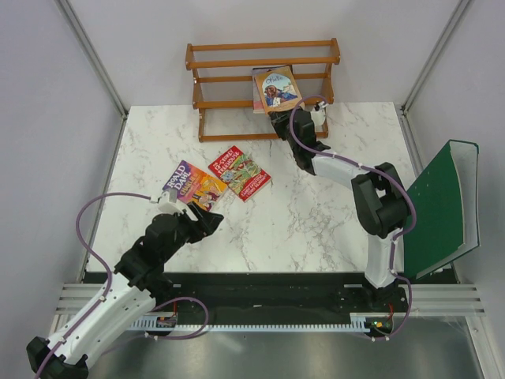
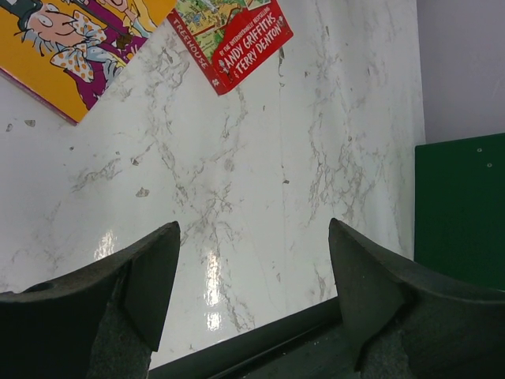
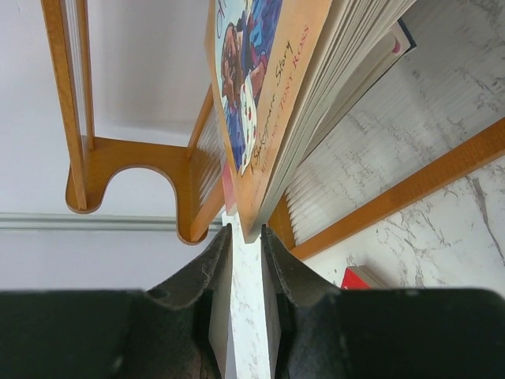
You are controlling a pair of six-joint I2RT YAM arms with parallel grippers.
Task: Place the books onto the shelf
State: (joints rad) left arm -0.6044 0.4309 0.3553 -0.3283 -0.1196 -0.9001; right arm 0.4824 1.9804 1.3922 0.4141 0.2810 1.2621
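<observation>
The right jaws are narrow and pinch the bottom edge of the orange book (image 3: 268, 95). It stands tall, leaning on the shelf (image 1: 260, 45) just ahead. The left jaws are wide and empty, near the purple book (image 1: 189, 183) on the surface (image 1: 316, 205).

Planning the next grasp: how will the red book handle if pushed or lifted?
The red book looks fairly thick, so probably rather stiff. Lying flat on the glossy table, it will likely slide, not tip; its edge may be hard to get under.
</observation>
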